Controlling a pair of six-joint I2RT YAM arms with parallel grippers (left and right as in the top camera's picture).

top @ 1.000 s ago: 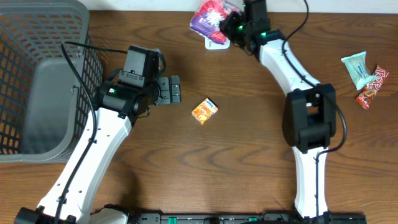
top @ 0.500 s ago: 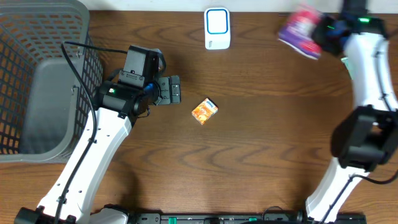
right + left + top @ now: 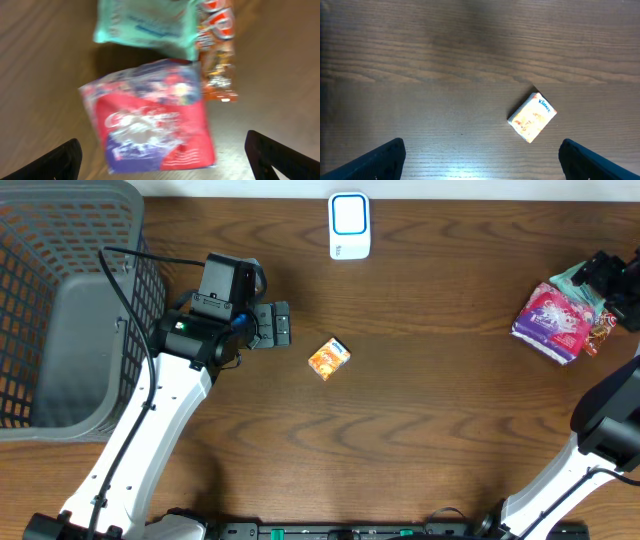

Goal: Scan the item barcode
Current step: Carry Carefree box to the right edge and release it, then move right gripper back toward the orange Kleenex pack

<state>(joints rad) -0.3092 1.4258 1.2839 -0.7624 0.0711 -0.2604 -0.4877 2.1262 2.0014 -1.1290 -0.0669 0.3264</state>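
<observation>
Right end effector [image 3: 172, 162] spread, purple bag [image 3: 553, 320] lying free on desk [image 3: 420, 430], looks done. Left end effector [image 3: 480, 160] spread above orange pack [image 3: 328, 359], likely next for scanner [image 3: 349, 225].

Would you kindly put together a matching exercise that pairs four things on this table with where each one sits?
Things:
1. white scanner
2. orange tissue pack
3. purple snack bag
4. grey basket

Places:
A. at the left end of the table
B. in the middle of the table, on its own
C. at the far edge, near the centre
D. at the right end, next to a teal packet

Pairs: 1-C, 2-B, 3-D, 4-A
</observation>
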